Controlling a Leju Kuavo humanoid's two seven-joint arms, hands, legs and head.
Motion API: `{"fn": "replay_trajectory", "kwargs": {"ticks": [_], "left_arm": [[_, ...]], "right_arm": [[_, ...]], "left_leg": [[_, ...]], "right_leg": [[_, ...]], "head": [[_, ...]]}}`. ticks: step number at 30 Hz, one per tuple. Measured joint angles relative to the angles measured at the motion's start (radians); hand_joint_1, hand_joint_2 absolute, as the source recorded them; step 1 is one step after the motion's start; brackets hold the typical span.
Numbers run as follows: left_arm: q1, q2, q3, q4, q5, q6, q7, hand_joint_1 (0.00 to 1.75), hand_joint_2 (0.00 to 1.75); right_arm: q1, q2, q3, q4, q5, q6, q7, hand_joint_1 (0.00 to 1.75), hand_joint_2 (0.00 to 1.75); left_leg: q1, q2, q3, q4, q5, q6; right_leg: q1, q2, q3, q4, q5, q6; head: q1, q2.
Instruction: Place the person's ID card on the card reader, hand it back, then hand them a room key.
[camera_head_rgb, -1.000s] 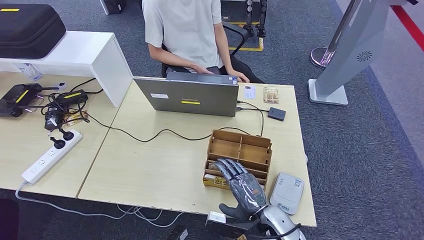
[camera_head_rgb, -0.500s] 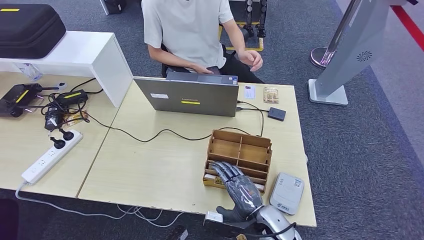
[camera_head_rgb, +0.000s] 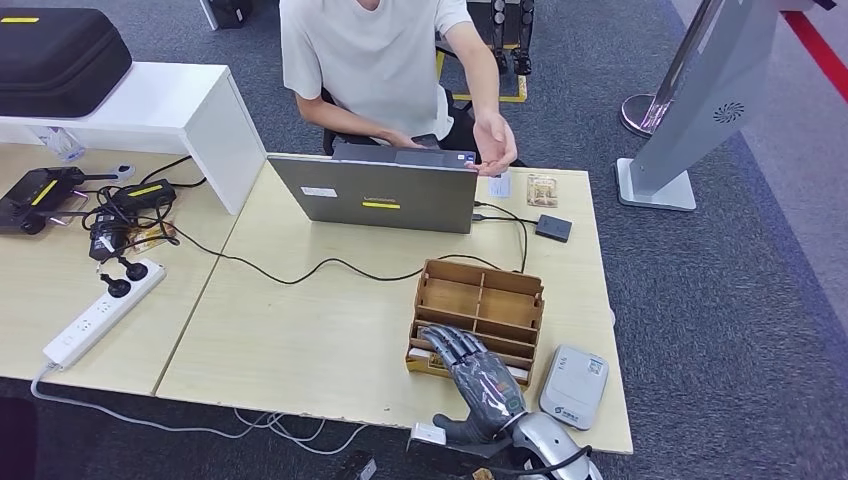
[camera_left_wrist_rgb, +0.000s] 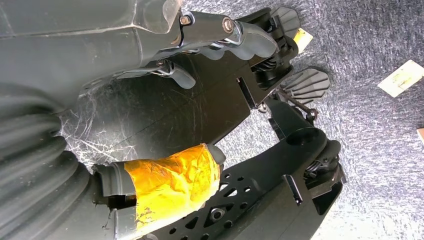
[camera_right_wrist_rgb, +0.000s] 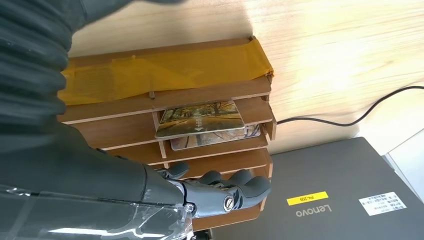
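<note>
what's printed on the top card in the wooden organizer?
A tree-lined autumn road scene on the top card; right wrist view shows it best.

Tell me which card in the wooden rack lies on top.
The tree-lined road card, fully visible; the other card only peeks out from beneath it.

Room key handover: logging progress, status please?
Right hand open over wooden organizer, holding nothing. Left hand hanging empty. Key cards untouched in their slot. Person's hand held out above laptop; nothing in the way.
</note>
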Motion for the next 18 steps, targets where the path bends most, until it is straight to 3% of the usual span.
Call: {"fn": "replay_trajectory", "kwargs": {"ticks": [1,18], "left_arm": [[0.000,0.000,0.000,0.000,0.002,0.000,0.000,0.00,1.75],[-0.002,0.001,-0.005,0.000,0.020,0.001,-0.002,0.00,1.75]], "right_arm": [[0.000,0.000,0.000,0.000,-0.001,0.000,0.002,1.75,1.75],[-0.005,0.000,0.000,-0.015,-0.031,0.006,0.002,1.75,1.75]], "left_leg": [[0.000,0.000,0.000,0.000,0.000,0.000],[0.000,0.000,0.001,0.000,0.000,0.000]], "right_leg": [[0.000,0.000,0.000,0.000,0.000,0.000],[0.000,0.000,0.001,0.000,0.000,0.000]], "head": [[0.000,0.000],[0.000,0.000]]}}
